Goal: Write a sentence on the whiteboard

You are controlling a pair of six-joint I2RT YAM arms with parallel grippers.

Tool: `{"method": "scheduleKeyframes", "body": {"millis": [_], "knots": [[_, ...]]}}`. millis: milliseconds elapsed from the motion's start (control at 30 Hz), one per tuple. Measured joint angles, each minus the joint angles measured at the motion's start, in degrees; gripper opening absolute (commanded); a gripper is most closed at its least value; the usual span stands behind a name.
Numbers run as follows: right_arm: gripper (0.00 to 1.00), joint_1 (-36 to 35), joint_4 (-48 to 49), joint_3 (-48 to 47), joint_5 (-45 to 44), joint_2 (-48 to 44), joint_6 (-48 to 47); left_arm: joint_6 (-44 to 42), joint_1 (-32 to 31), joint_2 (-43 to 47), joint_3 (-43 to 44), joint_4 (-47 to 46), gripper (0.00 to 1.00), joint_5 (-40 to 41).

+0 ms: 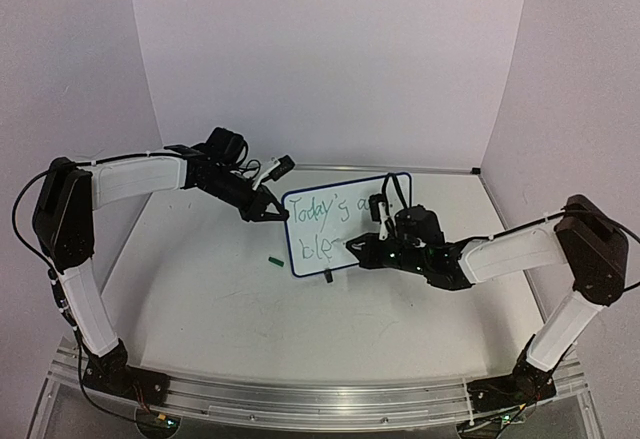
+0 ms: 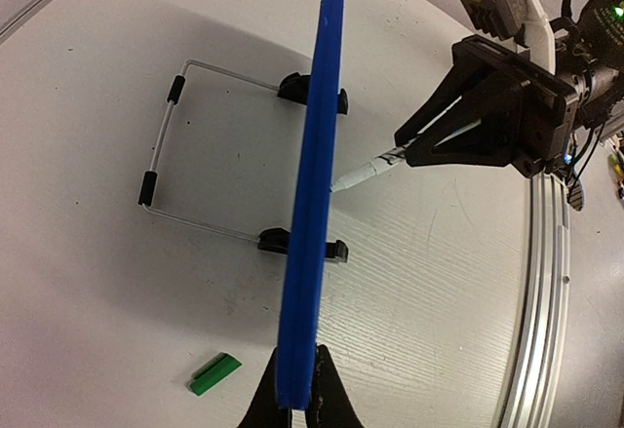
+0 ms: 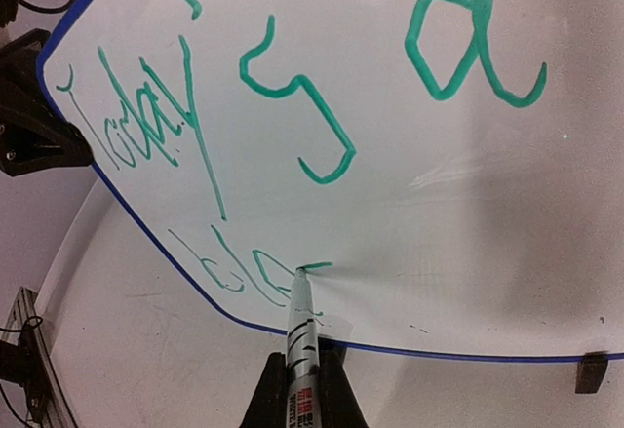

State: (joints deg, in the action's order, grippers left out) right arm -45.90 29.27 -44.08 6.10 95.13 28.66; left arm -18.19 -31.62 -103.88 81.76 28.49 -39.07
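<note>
My left gripper [image 1: 268,211] is clamped on the left edge of the whiteboard [image 3: 546,214], which stands upright on the table [image 1: 220,299]. My right gripper [image 3: 300,389] is closed around a marker [image 3: 299,316], its tip touching the board at the second line of the sentence [image 1: 322,210], which reads "Today's a" over "ble". A green cap [image 2: 214,373] lies near the board's foot.
</note>
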Motion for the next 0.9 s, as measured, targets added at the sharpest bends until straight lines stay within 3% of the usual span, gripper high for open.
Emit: {"method": "scheduleKeyframes", "body": {"millis": [600, 900], "knots": [[0.0, 0.0, -3.3, 2.1, -3.6, -0.7, 0.5, 0.0, 0.0, 0.0, 0.0, 0.0, 0.0, 0.0], [0.0, 0.0, -4.0, 1.5, -1.1, 0.6, 0.5, 0.0, 0.0, 0.0, 0.0, 0.0, 0.0, 0.0]]}}
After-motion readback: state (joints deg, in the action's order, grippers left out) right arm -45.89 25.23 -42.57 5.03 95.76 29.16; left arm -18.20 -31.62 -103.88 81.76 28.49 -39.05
